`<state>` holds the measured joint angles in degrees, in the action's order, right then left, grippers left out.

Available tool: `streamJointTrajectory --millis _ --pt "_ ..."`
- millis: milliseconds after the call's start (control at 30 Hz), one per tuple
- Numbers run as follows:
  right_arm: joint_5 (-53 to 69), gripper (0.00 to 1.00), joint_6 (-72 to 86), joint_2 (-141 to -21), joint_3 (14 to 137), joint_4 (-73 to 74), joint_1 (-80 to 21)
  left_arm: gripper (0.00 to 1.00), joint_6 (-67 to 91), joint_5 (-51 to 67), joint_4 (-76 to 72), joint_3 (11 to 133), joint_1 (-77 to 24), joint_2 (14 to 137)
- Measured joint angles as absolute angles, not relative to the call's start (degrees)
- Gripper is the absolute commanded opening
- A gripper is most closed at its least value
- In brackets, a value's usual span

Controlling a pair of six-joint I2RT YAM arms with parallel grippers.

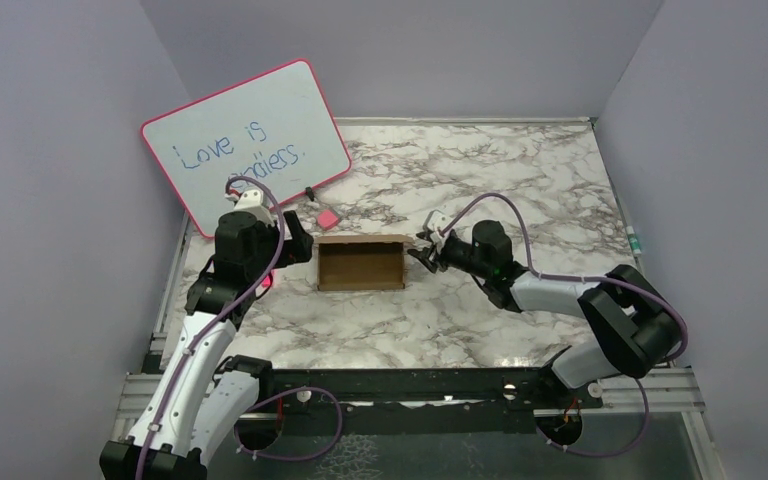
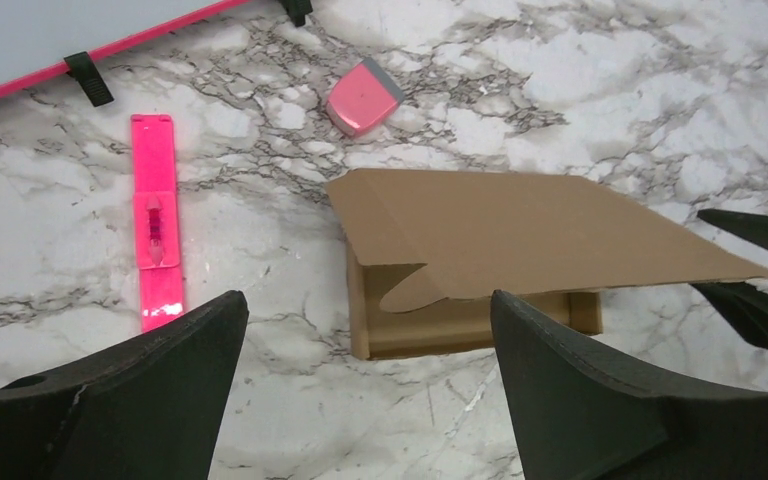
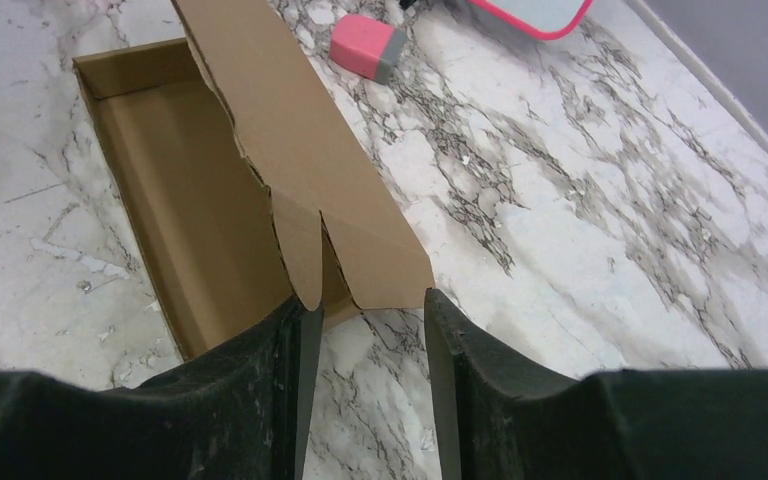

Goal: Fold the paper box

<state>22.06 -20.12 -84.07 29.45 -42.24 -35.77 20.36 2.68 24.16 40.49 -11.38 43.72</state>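
The paper box [image 1: 360, 265] is plain brown; the table [image 1: 520, 180] beneath it is white marble veined grey; the eraser [image 1: 328, 217] beyond it is pink.

One camera looks down from above; both wrist cameras closely face the paper box [image 2: 520, 240] from opposite ends.

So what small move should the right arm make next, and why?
Probably close the right fingers on the lid's end. The paper box tray lies open, the lid stands tilted above it, and the lid's end sits right at the parted fingertips.
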Motion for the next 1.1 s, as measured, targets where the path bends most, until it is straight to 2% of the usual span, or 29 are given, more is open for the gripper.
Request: streamJointTrajectory --millis 500,733,1100 --pt "25.19 0.13 -22.09 -88.47 30.44 -47.13 -33.63 0.91 7.09 2.17 21.15 39.51 -11.38 44.34" --pt "32.82 0.09 -22.65 -88.44 31.53 -46.04 -27.00 0.86 0.34 7.53 14.81 36.88 -11.38 45.89" --pt "36.60 0.08 -25.45 -86.96 33.30 -41.15 -26.52 0.79 -10.15 17.15 6.94 36.07 -11.53 48.01"
